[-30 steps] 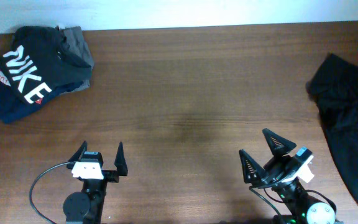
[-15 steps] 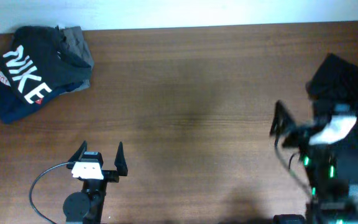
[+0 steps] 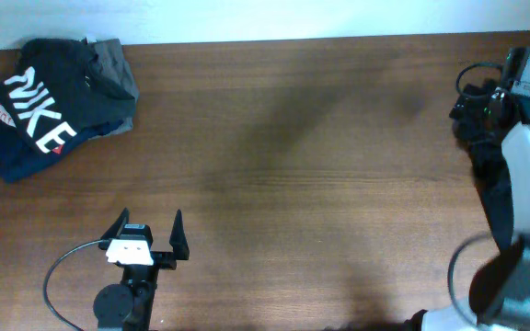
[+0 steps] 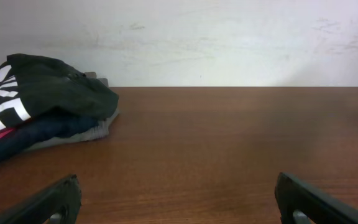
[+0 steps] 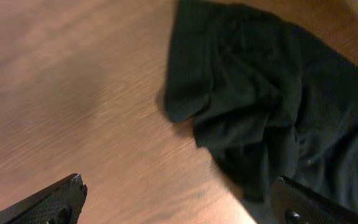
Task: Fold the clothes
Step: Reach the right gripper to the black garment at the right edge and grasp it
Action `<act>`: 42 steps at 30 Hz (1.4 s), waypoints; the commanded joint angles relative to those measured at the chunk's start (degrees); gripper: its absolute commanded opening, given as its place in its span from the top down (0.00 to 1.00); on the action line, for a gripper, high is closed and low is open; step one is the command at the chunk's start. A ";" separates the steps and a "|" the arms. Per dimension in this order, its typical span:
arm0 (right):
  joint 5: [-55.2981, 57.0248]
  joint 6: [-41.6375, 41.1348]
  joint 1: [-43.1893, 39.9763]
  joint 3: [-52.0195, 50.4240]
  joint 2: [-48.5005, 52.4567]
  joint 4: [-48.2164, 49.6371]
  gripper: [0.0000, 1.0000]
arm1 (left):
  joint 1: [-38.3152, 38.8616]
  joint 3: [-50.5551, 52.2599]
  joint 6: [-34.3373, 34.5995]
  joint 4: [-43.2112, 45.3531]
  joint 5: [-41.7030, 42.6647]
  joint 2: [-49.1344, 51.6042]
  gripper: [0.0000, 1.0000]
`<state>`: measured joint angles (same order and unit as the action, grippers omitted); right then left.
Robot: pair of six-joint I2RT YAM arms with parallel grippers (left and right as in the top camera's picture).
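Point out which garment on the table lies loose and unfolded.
The plain black T-shirt on the right: crumpled, spread loose, no lettering. The NIKE garment and the grey garment lie folded in one pile at far left.

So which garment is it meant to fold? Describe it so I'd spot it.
Go to the right edge of the wooden table. A crumpled black T-shirt lies there. It is plain, unlike the NIKE-lettered garment in the far left corner.

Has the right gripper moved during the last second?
Yes. The right gripper went from the near edge of the table to its far right corner, above the black T-shirt.
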<state>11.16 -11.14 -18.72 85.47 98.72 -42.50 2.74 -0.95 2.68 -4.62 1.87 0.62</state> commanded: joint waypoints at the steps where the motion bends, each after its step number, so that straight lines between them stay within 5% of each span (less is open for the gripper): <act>1: 1.60 0.42 -2.89 2.21 5.44 2.56 0.01 | -0.28 0.48 0.33 0.02 -0.37 -0.33 0.01; 11: 1.29 0.42 -9.88 2.19 16.48 9.18 0.01 | -0.28 0.46 0.33 0.02 -0.37 -0.33 0.01; 15: 0.85 0.42 -9.49 2.19 18.93 10.23 0.11 | -0.31 0.48 0.33 0.02 -0.37 -0.33 0.01; 28: -0.22 0.44 -7.80 2.19 23.28 13.44 0.12 | -0.31 0.48 0.33 0.02 -0.37 -0.33 0.01; 31: -1.11 0.42 -7.74 2.19 23.91 13.51 0.23 | -0.31 0.48 0.33 0.02 -0.37 -0.33 0.01; 38: -1.68 0.42 -7.48 2.23 23.76 13.18 0.91 | -0.28 0.48 0.33 0.02 -0.37 -0.33 0.01; 42: -1.92 0.17 -7.41 2.25 21.18 11.80 0.96 | -0.28 0.48 0.33 0.02 -0.37 -0.33 0.01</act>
<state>9.39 -10.55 -26.68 86.46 121.89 -29.74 2.74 -0.95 2.68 -4.62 1.87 0.62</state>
